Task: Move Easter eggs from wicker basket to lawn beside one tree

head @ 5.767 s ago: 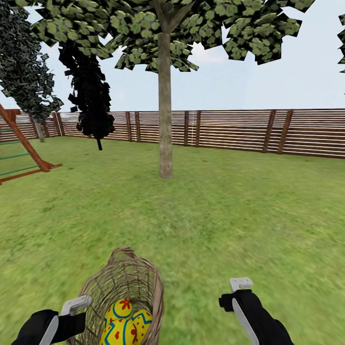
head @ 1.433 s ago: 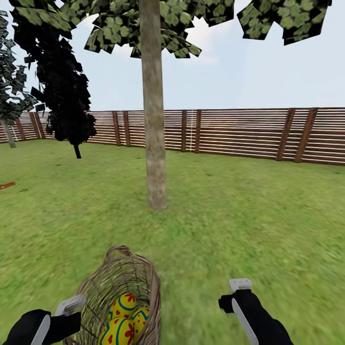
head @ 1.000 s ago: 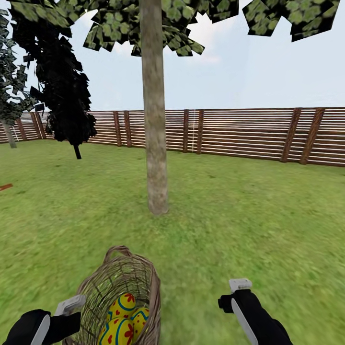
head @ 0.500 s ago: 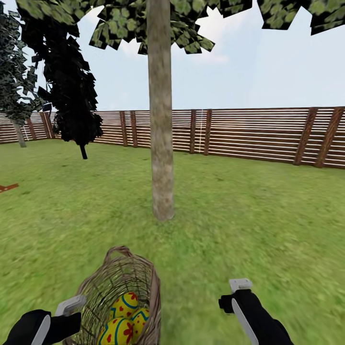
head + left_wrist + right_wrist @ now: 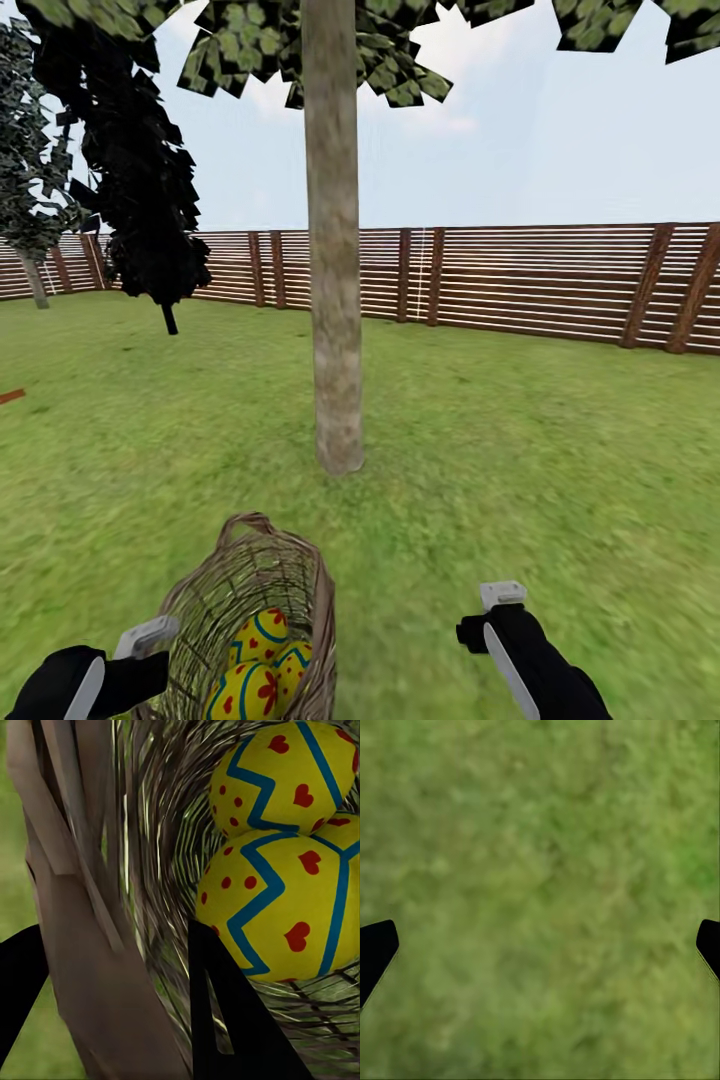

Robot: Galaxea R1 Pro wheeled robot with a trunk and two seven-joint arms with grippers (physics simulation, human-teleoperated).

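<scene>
**Basket carried close to the tree, all eggs still inside**

At the far left of the lawn (image 5: 560, 470) stands a thin-trunked black-leaved tree (image 5: 140, 180), not the one that matters here. Low at the left, the left gripper (image 5: 112, 1005) holds the wicker basket (image 5: 250, 600) by its rim: in the left wrist view its two dark fingers (image 5: 225, 1020) sit one on each side of the woven wall, pinching it. The basket hangs tilted at the robot's left front, and the Easter eggs (image 5: 255, 670) lie together in its bottom, yellow with blue zigzags and red marks. Two show plainly and the edge of a third beside them.

Straight ahead, just beyond the basket, rises the tree (image 5: 335, 300) with the thick pale trunk, its foot on the grass near the middle. Behind it runs the slatted fence (image 5: 540, 285).

At the right, the right gripper (image 5: 540, 945) hangs over bare grass with its fingertips spread wide and nothing between them.

By my reading no egg has yet been taken out or laid down. What remains is the whole unloading: lift each of the three out and set them on the grass beside this trunk
</scene>
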